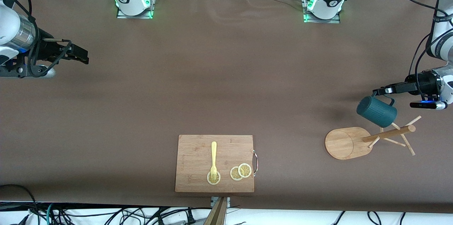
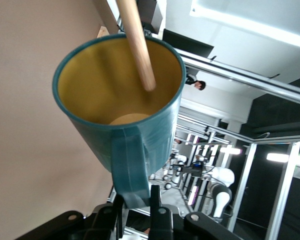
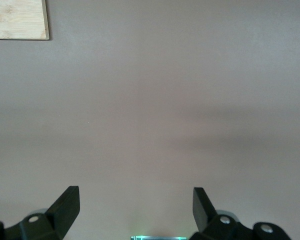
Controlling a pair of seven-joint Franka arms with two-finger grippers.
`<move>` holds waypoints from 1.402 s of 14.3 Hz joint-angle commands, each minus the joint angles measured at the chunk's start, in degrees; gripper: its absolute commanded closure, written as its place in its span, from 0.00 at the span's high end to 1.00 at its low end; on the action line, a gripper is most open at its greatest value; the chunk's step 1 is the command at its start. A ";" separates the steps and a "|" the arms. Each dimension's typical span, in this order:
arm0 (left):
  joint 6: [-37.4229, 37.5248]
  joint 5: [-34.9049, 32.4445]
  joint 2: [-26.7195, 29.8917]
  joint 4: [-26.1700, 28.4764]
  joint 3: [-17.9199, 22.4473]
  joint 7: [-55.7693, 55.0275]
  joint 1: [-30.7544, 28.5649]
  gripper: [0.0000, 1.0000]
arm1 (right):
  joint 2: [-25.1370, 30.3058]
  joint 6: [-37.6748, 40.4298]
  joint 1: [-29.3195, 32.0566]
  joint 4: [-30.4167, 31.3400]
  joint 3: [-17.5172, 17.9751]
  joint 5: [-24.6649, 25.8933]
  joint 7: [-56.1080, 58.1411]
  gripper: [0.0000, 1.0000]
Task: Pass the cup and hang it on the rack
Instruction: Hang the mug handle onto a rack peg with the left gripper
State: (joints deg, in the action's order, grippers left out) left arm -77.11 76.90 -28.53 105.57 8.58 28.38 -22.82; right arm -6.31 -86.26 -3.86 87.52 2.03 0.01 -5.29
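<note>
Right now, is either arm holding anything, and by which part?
The left tool grips the teal cup by its loop handle. The right tool is open, holding nothing.

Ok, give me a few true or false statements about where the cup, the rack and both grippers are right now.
1. The left gripper is shut on the cup by its handle. True.
2. The cup stands on the cutting board. False: it is held in the air over the rack; the cutting board carries a fork and lemon slices.
3. The right gripper is open and holds nothing. True.
4. The rack stands at the right arm's end of the table. False: it is at the left arm's end.
</note>
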 commanded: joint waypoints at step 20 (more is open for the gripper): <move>6.44 -2.17 -11.11 -13.28 -0.05 7.40 -4.60 1.00 | -0.28 0.30 0.69 -1.04 0.43 0.26 0.89 1.00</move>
State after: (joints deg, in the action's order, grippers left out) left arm -71.79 77.56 -39.53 94.43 8.62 34.65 -26.99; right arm -6.32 -86.27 -3.85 87.52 2.02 0.01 -5.29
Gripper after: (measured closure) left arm 0.150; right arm 0.000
